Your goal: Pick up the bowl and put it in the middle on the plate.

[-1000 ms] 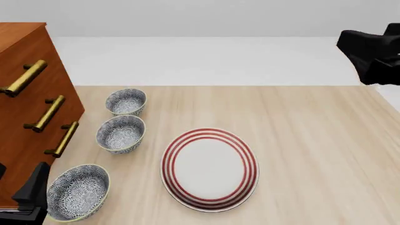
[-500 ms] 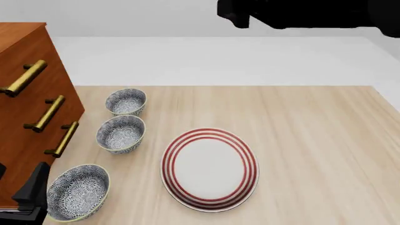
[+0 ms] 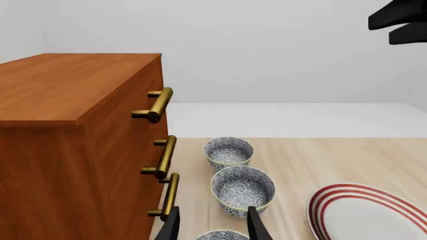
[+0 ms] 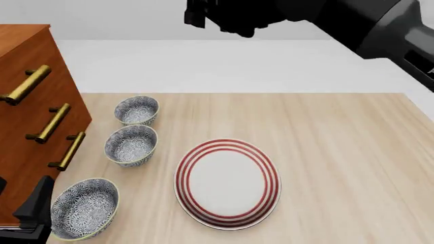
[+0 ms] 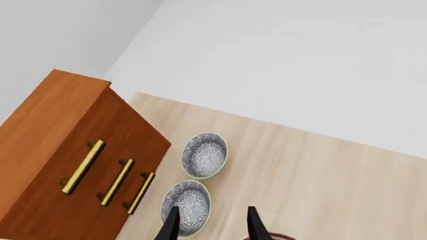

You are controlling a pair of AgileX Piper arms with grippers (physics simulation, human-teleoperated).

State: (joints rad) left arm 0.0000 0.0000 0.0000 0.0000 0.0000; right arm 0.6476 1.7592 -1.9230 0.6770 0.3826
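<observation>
Three look-alike blue-patterned bowls sit in a line down the left of the front view: the far bowl (image 4: 136, 110), the middle bowl (image 4: 131, 145) just below it, and the near bowl (image 4: 85, 208) at the lower left corner. Which one is meant I cannot tell. All rest on the table, none lifted. The plate (image 4: 228, 183), red-ringed, lies bare in the lower centre, just right of the middle bowl and apart from it.

Since half a second ago the right gripper (image 4: 195, 14) has swung further left along the top edge, its dark arm now running in from the upper right; bowls and plate have not shifted. Its wrist view shows the two fingers spread wide with nothing between them. The left gripper (image 3: 212, 227) sits low by the near bowl, likewise spread wide and holding nothing.

The table (image 4: 339, 152) is pale wood. A brown dresser (image 4: 27, 127) with brass handles stands at the left edge. Behind is a plain light-grey floor and wall.
</observation>
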